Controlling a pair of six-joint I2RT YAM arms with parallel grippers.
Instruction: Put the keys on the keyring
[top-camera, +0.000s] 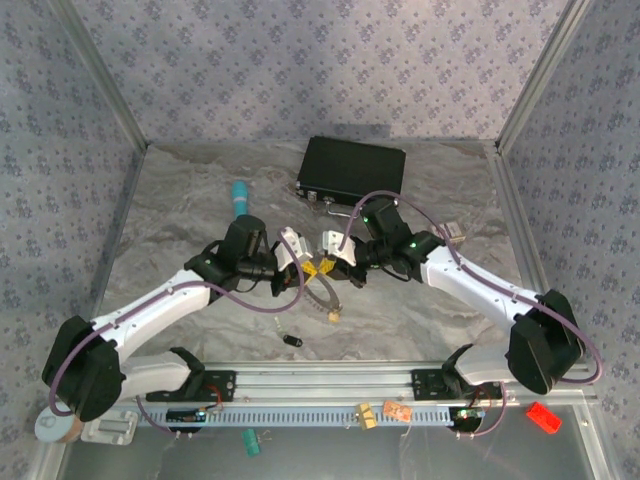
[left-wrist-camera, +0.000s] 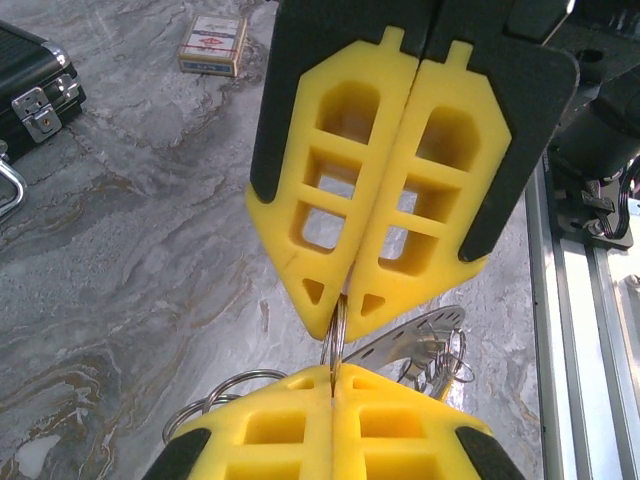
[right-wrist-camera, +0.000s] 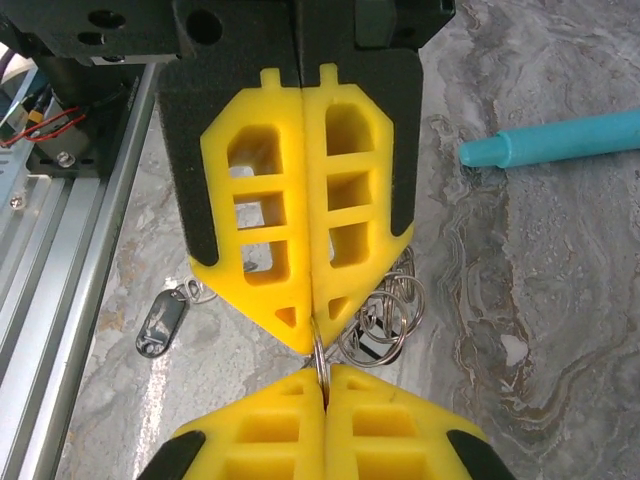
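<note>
Both arms meet over the middle of the marbled table (top-camera: 180, 220), tips almost nose to nose. The left gripper (left-wrist-camera: 333, 378) has its yellow fingers pressed together on the thin metal edge of the keyring (left-wrist-camera: 335, 335). The right gripper (left-wrist-camera: 346, 300) pinches the same ring from the opposite side, its jaws likewise closed on it, so the ring stands edge-on between the two, held above the table. A bunch of smaller wire loops (right-wrist-camera: 385, 320) sits just beside the pinch, and a flat silvery piece with holes (left-wrist-camera: 415, 340) sticks out there as well; how these join the ring I cannot tell. The black-headed key (right-wrist-camera: 160, 325) lies flat on the table, apart from the ring, over towards the aluminium rail (right-wrist-camera: 60, 250). From above, a small tan piece (top-camera: 333, 315) lies just on the near side of the grippers, too tiny to make out. The teal pen (top-camera: 239, 197) lies behind the left arm, the black case (top-camera: 352, 168) at the back, and a small card box (left-wrist-camera: 212, 45) off beyond the right arm
</note>
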